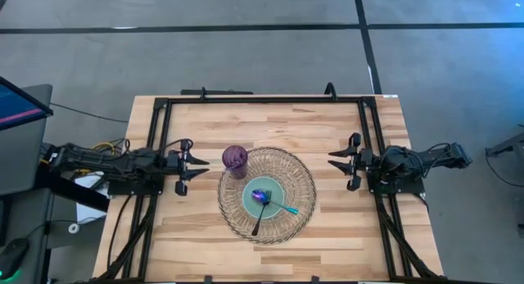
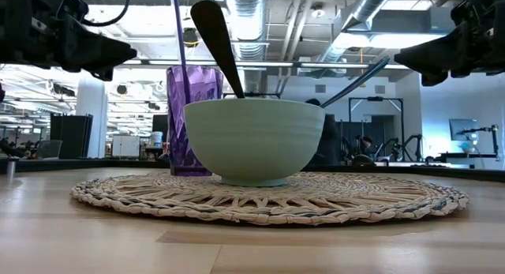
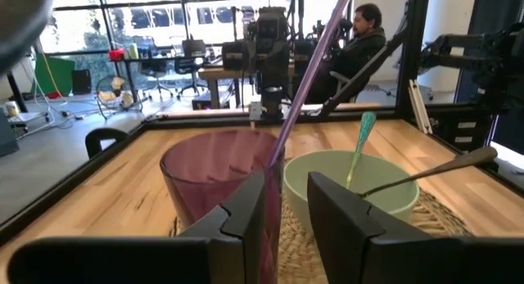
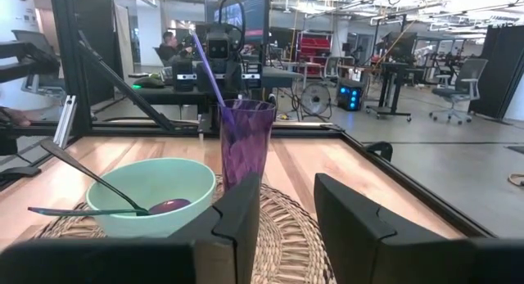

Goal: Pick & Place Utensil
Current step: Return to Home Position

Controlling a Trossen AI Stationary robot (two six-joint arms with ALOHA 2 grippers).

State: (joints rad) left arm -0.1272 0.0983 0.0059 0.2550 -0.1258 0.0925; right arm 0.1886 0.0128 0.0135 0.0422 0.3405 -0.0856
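A pale green bowl sits mid-way on a round woven placemat. A spoon and a fork lie in it. The spoon has a shiny purple head and a teal handle leaning over the bowl's right rim. The fork has a dark handle leaning over the near rim. A purple cup with a straw stands on the mat's far left part. My left gripper hovers open left of the cup. My right gripper hovers open right of the mat. Both stay above the table.
A black frame runs along the table's far, left and right edges. Bare wood lies to the left, right and near side of the mat. Beyond the table, a person sits in the room.
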